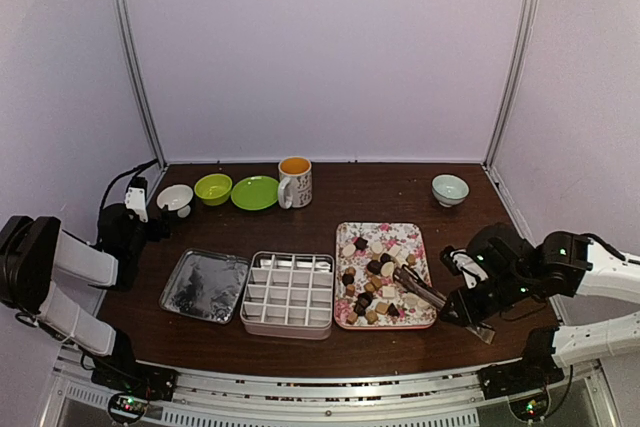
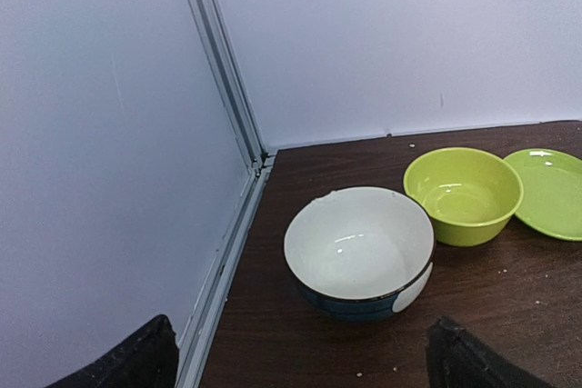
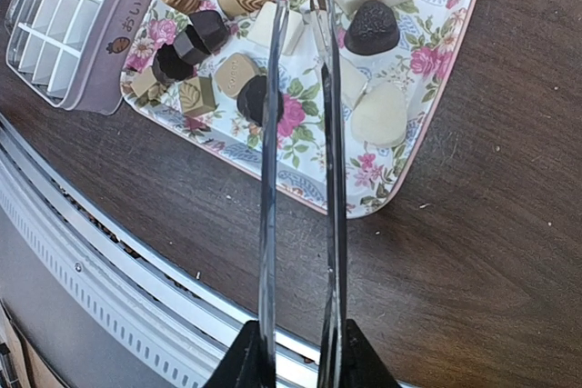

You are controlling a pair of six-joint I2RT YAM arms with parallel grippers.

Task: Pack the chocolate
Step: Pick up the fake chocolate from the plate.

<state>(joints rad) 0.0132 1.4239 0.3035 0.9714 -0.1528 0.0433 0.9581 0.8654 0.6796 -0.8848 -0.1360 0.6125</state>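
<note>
Top external view: I see the chocolate [image 1: 378,277] lying loose on the flowered tray [image 1: 343,234], front-right part of the table [image 1: 400,192]. Dark, tan & white pcs are mixed, and every pc I can spot is on that tray. A divided box [image 1: 288,294] sits just left of the tray, and a shiny metal lid [image 1: 205,285] lies left of the box. Along the back there's a mug [image 1: 295,182] near centre & a pale bowl [image 1: 450,189] far right.

Right wrist view: my right gripper [image 3: 296,361] is pinching the handle end of the tongs [image 3: 266,179], one finger on each blade. The blades are partly squeezed w/ a narrow gap btwn them. They run out over the tray's near edge and in among the pcs. The tips pass out of the frame's top edge, so I can't tell if a pc is caught btwn them. A white pc shows in the gap further up, and a dark round pc lies just right of the blades. In the top view the tips end about mid-tray.

Left wrist view: my left gripper [image 2: 300,370] is spread wide w/ nothing btwn the fingers, held up off the table at the back-left corner. It faces a white bowl [image 2: 359,243]. A green bowl [image 2: 464,193] is just beyond that & a green plate [image 2: 550,193] beside it, all well apart from the chocolate.
</note>
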